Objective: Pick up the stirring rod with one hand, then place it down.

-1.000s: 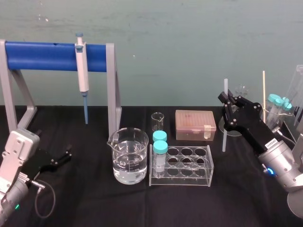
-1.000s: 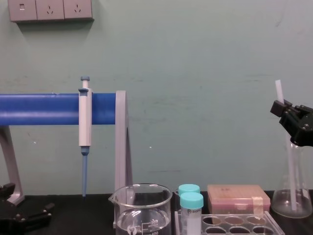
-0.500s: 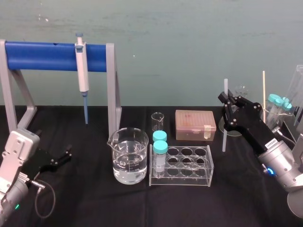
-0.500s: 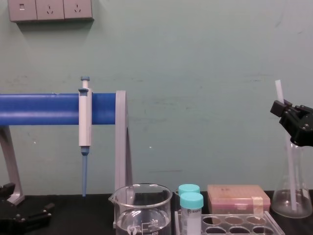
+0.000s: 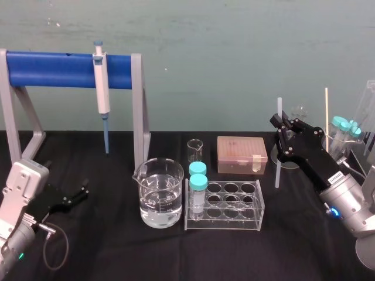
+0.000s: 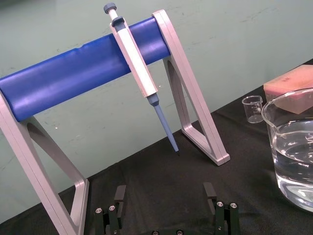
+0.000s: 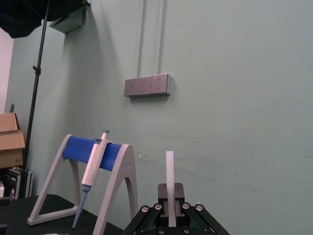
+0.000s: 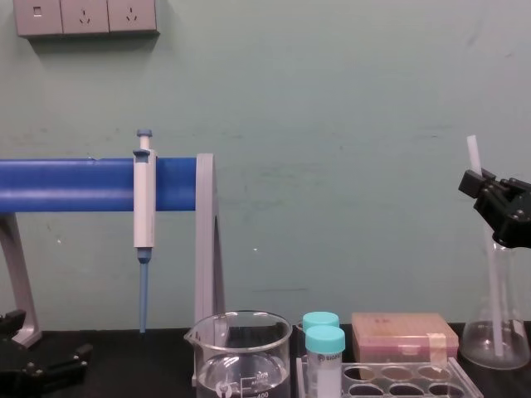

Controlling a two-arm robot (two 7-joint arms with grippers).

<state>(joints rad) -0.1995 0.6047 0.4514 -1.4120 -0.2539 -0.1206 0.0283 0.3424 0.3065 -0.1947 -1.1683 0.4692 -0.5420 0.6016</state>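
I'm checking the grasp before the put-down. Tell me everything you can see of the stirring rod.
The stirring rod is a long, thin, straight, translucent white stick. It stands almost upright on the robot's right, clamped near its upper end in the right gripper's shut jaws, with a short stub above them. Its lower part hangs close to the flask; whether it touches that or the table is unclear.

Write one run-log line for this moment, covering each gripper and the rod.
right gripper: shut on rod | rod: near upright, gripped on upper part | left gripper: open, parked low at left
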